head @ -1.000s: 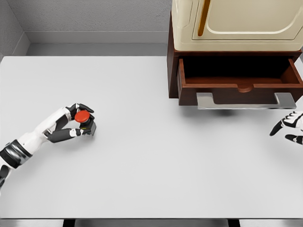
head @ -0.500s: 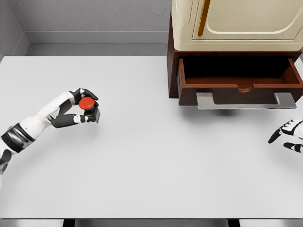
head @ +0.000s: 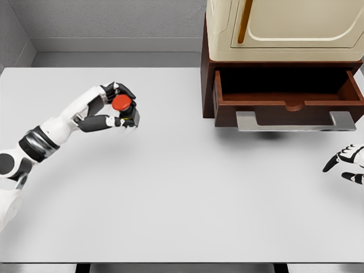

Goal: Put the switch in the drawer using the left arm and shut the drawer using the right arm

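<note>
The switch (head: pixel 123 106), a dark block with a red round button on top, is pinched between the curled fingers of the left hand (head: pixel 111 106), well to the left of the open drawer (head: pixel 289 95); a faint shadow is seen on the table (head: pixel 182 187) below it. The right hand (head: pixel 348 163) is seen below and right of the drawer's metal handle (head: pixel 294 121), its fingers loosely spread and holding nothing

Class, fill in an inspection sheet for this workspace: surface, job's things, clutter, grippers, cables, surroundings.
Surface: white table, flat.
Job's things: red-buttoned switch held in the left hand; drawer pulled open, inside dark, contents not visible.
Clutter: nothing seen.
Grippers: left hand's fingers closed on the switch; right hand at the right edge, fingers spread, holding nothing.
Cables: nothing seen.
Surroundings: cream cabinet above the drawer; grey wall behind.
</note>
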Controlling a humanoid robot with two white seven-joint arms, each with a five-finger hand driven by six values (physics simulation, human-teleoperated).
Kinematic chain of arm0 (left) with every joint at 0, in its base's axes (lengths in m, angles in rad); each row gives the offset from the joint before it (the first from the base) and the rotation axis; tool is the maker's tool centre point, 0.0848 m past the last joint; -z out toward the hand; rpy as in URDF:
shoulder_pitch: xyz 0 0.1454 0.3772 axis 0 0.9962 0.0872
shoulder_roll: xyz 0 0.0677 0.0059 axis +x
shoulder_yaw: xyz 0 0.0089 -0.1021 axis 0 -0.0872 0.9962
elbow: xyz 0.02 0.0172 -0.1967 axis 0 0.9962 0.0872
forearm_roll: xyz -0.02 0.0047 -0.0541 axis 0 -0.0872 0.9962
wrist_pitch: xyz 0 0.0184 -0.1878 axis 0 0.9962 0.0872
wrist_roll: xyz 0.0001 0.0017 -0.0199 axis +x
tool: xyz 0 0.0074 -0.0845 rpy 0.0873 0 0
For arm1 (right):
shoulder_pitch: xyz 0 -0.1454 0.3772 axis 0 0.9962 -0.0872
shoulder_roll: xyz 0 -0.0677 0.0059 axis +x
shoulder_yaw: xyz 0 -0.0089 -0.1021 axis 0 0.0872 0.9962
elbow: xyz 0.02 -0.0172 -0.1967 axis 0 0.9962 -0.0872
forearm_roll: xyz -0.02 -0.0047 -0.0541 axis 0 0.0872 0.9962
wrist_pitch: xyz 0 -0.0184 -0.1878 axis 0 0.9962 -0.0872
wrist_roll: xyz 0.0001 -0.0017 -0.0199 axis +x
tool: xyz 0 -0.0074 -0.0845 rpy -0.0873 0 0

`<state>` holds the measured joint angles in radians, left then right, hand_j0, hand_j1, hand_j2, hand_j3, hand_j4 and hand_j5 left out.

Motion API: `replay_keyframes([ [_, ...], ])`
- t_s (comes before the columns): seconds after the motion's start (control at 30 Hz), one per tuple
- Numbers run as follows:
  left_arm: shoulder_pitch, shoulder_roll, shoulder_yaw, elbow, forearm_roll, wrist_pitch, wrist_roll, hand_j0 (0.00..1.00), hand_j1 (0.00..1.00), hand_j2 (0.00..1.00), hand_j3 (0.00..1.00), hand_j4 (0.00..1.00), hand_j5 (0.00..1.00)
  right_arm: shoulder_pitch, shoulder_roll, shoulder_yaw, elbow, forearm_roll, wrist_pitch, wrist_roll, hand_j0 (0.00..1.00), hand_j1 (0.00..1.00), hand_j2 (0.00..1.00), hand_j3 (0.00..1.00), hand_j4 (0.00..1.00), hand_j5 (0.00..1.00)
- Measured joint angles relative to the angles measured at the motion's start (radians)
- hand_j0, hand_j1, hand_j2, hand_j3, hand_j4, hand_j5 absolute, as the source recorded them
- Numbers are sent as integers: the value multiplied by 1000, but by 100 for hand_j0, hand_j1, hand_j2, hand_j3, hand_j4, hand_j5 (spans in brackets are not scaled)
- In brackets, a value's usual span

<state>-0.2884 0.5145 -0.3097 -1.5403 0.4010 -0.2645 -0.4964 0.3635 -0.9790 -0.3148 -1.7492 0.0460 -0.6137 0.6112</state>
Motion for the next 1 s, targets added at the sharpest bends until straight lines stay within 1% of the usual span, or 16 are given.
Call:
replay_keyframes([
  [0.07,-3,-26,0,-2,-22,7,0,37,37,37,37,37,37,14,0,1,0,1,0,0,57,57,57,57,57,57],
  [0.27,-43,-91,0,-3,-57,17,-1,36,36,36,36,36,36,17,-5,-7,-5,1,0,0,58,58,58,58,58,58],
  [0.43,-78,-169,-1,-4,-117,45,-1,36,36,36,36,36,36,15,-11,-9,-7,0,0,0,58,58,58,58,58,58],
  [0.5,-83,-192,-1,-4,-130,53,-1,36,36,36,36,36,36,15,-12,-9,-7,0,0,0,58,58,58,58,58,58],
  [0.6,-120,-212,-12,-4,-137,75,-1,36,36,36,36,36,36,12,-14,-9,-8,0,0,0,58,58,58,58,58,58],
  [0.7,-138,-221,-23,-4,-142,88,-1,36,36,36,36,36,36,3,-15,-8,-8,-2,0,0,58,58,58,58,58,58],
  [0.77,-140,-224,-26,-11,-142,95,-1,36,36,36,36,36,36,3,-16,-8,-8,-6,0,0,58,58,58,58,58,58],
  [1.0,-181,-246,-35,-43,-143,132,0,35,35,35,35,35,35,3,-50,-7,-8,-34,0,0,58,58,58,58,58,58],
])
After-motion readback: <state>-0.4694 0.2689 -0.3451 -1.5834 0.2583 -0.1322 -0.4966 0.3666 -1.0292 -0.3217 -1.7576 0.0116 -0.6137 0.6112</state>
